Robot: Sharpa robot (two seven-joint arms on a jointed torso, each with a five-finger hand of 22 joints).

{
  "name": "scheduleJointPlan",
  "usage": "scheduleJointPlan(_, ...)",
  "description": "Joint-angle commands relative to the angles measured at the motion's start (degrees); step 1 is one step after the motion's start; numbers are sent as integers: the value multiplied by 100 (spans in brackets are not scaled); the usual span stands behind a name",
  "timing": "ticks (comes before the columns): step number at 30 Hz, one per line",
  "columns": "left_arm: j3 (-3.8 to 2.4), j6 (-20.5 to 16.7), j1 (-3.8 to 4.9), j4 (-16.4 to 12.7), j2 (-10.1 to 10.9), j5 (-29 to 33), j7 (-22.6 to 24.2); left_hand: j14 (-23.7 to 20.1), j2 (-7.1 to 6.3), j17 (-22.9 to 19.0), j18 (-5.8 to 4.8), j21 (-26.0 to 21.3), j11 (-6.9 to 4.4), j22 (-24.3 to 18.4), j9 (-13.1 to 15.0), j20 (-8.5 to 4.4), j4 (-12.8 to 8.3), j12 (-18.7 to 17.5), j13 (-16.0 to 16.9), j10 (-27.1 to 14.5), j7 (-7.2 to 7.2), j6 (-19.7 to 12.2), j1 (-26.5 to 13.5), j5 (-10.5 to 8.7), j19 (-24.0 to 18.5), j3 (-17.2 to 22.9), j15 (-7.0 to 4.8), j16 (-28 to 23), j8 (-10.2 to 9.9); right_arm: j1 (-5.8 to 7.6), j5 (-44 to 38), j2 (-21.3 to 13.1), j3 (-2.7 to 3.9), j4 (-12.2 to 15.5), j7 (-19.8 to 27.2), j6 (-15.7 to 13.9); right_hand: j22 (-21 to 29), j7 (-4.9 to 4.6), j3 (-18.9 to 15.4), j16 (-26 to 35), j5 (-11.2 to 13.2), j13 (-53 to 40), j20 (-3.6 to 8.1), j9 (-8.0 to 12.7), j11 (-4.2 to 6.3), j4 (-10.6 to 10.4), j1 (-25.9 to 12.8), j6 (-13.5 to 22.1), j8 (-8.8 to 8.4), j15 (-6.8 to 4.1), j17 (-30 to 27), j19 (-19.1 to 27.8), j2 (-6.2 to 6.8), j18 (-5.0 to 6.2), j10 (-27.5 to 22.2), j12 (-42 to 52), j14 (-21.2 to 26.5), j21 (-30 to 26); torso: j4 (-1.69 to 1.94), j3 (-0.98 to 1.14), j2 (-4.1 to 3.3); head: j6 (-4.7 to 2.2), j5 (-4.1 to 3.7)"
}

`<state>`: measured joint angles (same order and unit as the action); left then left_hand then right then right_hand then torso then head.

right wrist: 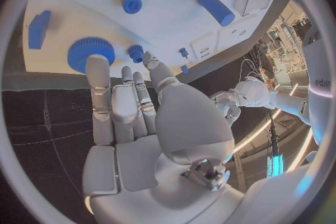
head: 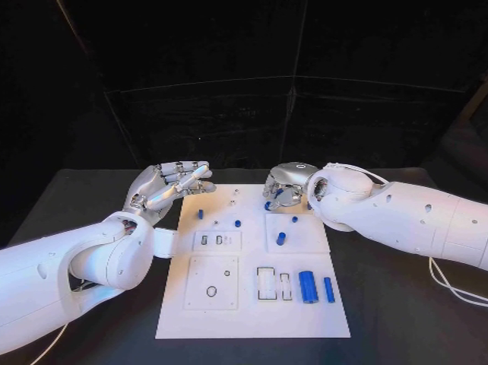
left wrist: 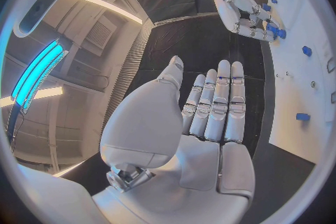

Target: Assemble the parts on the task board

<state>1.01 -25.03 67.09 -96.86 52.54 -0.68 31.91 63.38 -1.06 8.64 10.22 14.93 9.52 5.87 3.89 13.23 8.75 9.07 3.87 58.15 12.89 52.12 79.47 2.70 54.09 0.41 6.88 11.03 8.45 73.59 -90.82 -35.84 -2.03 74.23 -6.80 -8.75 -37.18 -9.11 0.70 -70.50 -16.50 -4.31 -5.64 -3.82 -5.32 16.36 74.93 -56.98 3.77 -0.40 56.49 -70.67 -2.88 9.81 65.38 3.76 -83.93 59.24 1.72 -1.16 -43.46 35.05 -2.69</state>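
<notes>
Right hand (head: 285,185) hovers over the board's (head: 255,319) far edge, fingers extended over the blue gear (right wrist: 89,54), holding nothing. Left hand (head: 173,185) is open beside the board. Lower your right fingers squarely around the gear before closing.

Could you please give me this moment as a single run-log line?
left hand: open, off board edge | right hand: fingertips at blue gear | task board: parts unassembled

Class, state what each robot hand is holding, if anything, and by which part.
Left robot hand: nothing, fingers extended. Right robot hand: fingertips at a blue gear; holding nothing.
</notes>
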Motion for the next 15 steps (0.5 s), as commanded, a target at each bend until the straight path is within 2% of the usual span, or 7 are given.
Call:
scheduleJointPlan(1,-6,84,14,-5,-6,-50,12,-17,4,8,29,-26,21,-5,-9,8,-40,-25,-5,33,-3,34,42,26,19,7,9,-31,-26,16,-161,41,5,-25,-59,220,-57,2,68,-58,39,-5,-10,-5,-1,8,3,13,4,46,41,-14,-20,-71,-21,30,-202,75,5,4,-18,0,1)
scheduleJointPlan(8,-6,66,17,11,-9,-50,20,-19,7,10,29,-31,25,-9,-11,10,-44,-33,-6,30,3,33,39,26,18,5,12,-39,-32,15,-168,93,5,-65,-39,339,-263,19,291,-183,236,-18,-1,-6,30,23,99,-30,7,26,167,-15,-119,-90,121,77,-181,266,-17,0,-33,41,46)
scheduleJointPlan(15,-6,43,19,10,-10,-50,40,-18,17,12,29,-35,27,-13,-11,11,-51,-39,-7,32,6,36,43,26,18,7,13,-46,-36,15,-171,119,5,-94,-29,421,-455,38,532,-277,337,-26,17,-12,66,24,158,-107,22,0,265,-33,-170,-113,291,115,-177,434,-9,-3,-48,39,38)
